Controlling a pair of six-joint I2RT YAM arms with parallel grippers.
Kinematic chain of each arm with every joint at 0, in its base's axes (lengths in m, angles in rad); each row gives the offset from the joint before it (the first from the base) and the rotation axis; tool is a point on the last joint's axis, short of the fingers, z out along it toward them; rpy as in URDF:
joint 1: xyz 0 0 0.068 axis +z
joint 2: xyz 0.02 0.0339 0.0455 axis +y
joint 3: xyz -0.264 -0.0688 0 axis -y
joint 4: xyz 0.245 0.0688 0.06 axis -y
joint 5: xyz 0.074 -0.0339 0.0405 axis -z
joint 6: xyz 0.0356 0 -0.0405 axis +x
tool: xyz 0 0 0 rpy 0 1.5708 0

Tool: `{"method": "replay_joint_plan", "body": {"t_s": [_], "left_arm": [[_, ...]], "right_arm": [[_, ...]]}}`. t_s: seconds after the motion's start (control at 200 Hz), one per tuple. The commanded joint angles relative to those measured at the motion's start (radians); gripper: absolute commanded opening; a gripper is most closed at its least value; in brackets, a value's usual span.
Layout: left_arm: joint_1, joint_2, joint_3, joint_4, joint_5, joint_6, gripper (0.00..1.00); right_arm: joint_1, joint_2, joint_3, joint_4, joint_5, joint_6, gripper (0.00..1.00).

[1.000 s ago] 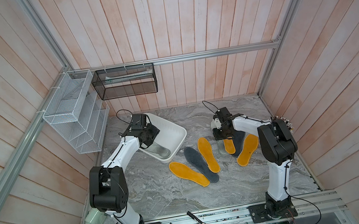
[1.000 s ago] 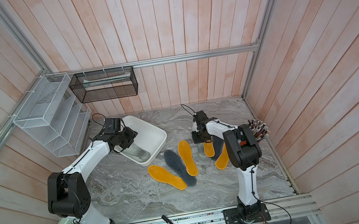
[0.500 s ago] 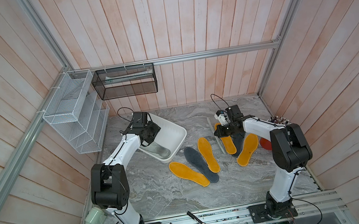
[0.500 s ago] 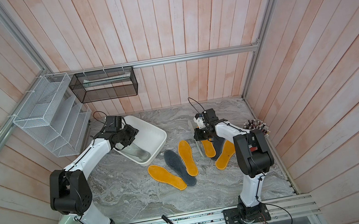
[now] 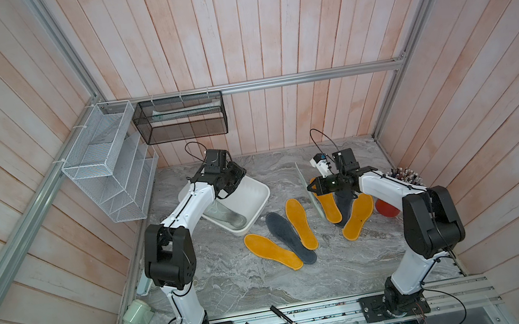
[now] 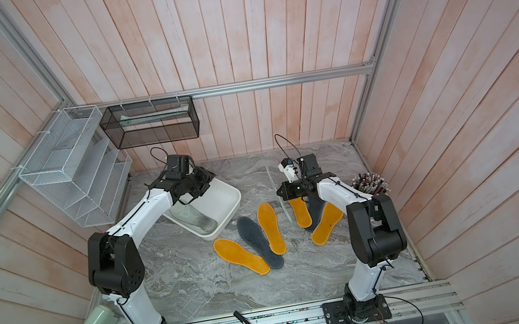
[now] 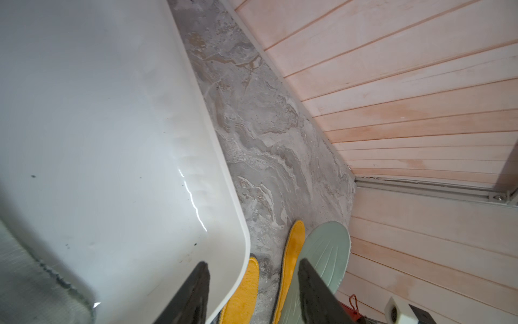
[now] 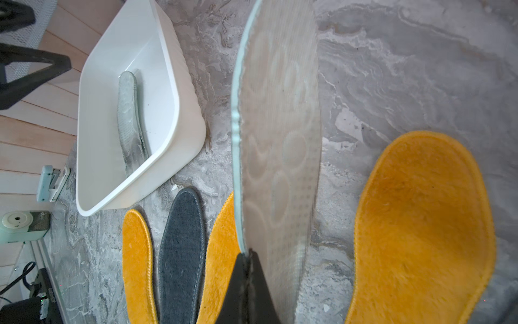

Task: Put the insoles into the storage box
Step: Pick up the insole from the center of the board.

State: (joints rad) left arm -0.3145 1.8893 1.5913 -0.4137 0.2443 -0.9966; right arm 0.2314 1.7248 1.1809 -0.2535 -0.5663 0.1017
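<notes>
Insoles lie on the grey marble tabletop (image 5: 235, 288) just beside the white rectangular plastic storage box (image 5: 254, 197): two flat orange-yellow pads (image 5: 271, 251) flank a dark grey fuzzy one (image 5: 290, 239). Farther from the box, the right gripper (image 8: 248, 254) pinches a pale translucent patterned insole (image 8: 280, 126), held on edge. The left gripper (image 7: 253, 263) hovers over the box's far end, jaws partly apart and empty. Another pale insole (image 5: 228, 215) lies inside the box.
</notes>
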Motion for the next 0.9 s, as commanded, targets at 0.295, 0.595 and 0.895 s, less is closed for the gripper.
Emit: {"method": "replay_joint_plan", "body": {"t_s": [0.295,0.595,0.895], "left_arm": [[-0.105,0.136,0.193,0.020,0.098,-0.001,0.56],[-0.156,0.169,0.235,0.017,0.127,-0.002,0.56],[-0.182,0.180,0.266,-0.006,0.131,0.010,0.56]], "right_arm": [[0.113,0.000,0.098,-0.060,0.158,-0.092,0.00],[0.160,0.010,0.127,-0.082,0.276,-0.110,0.00],[0.179,0.013,0.137,-0.087,0.316,-0.112,0.00]]}}
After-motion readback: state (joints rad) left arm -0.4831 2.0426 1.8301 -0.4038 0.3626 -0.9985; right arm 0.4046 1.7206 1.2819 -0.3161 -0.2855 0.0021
